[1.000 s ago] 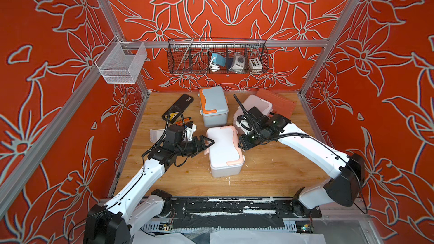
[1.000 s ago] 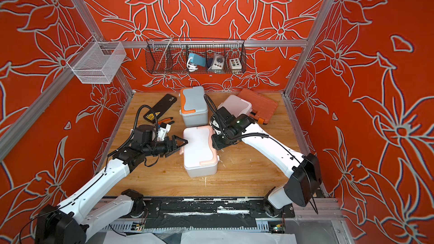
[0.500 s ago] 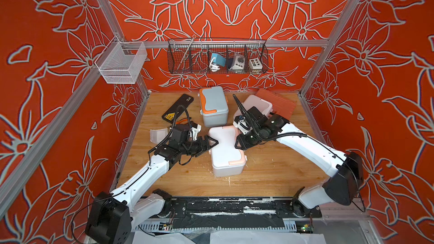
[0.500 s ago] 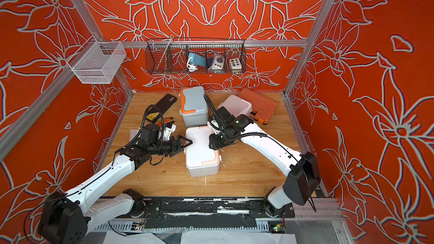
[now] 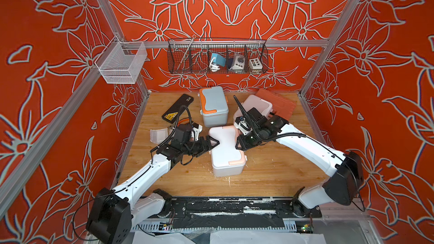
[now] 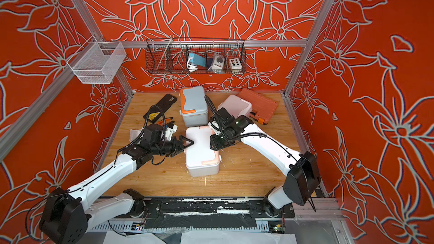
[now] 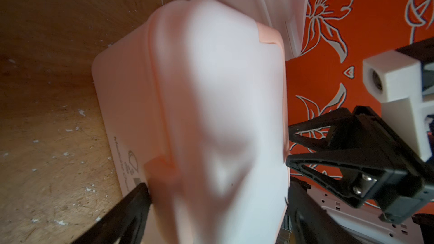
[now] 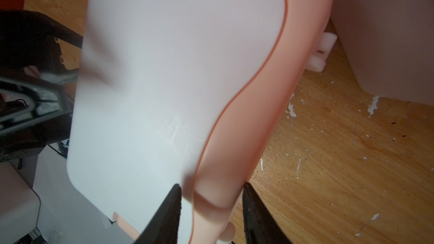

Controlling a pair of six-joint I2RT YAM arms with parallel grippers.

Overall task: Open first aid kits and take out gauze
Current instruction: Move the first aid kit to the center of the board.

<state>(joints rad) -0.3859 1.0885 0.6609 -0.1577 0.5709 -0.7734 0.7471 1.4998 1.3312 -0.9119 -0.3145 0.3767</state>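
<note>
Nearest me, on the scuffed wooden desk [image 5: 270,172] flecked with white chips, stands the white kit [image 5: 226,151], a boxy, round-cornered case of smooth matte plastic with peach trim and a lid that is waisted at both sides. The left fingers [image 7: 131,210], black and triangular, are spread wide across its left side. One rests against a peach tab, but I cannot tell whether they squeeze. Dark print with a small heart-like mark runs along the wall of the case there, too blurred to read. The right fingers [image 8: 169,212] are part open astride the peach rim at its right side. Just behind the white kit sits the blue-grey kit [image 5: 212,106] with its orange latch, lid down. Behind and to the right lies the dusty pink kit [image 5: 256,103], touching a ribbed orange case [image 5: 279,104]. Behind and to the left is a flat black case [image 5: 178,109] with a yellow label that is illegible. Farthest back, a black wire basket [image 5: 187,62] hangs on the wall.
</note>
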